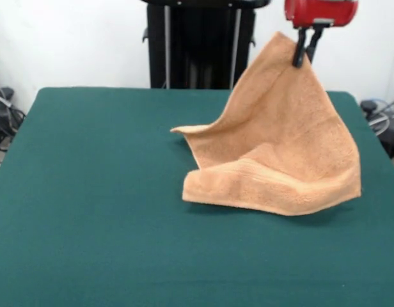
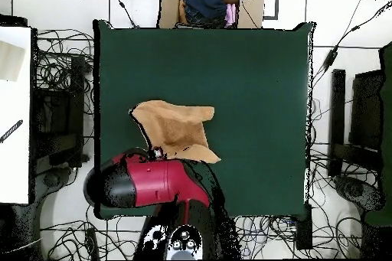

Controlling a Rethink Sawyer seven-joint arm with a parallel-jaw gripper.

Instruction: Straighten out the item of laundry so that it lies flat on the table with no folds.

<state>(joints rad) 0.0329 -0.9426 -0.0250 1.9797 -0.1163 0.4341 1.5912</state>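
Observation:
The orange-tan towel (image 1: 280,153) hangs from my gripper (image 1: 303,57) by one corner, held up high at the right of the front view. Its lower part rests folded on the dark green table (image 1: 94,192), with a thick folded edge toward the camera and one corner pointing left. The gripper's black fingers (image 1: 300,50) are shut on the towel's top corner. In the overhead view the towel (image 2: 174,124) lies left of the table's (image 2: 253,82) middle, and the red arm (image 2: 149,181) covers its near part and the gripper.
The robot's black pedestal (image 1: 200,45) stands behind the table's far edge. A cardboard box with clothes (image 2: 210,4) sits beyond the table's top edge in the overhead view. Cables and equipment (image 2: 57,82) lie on the floor at both sides.

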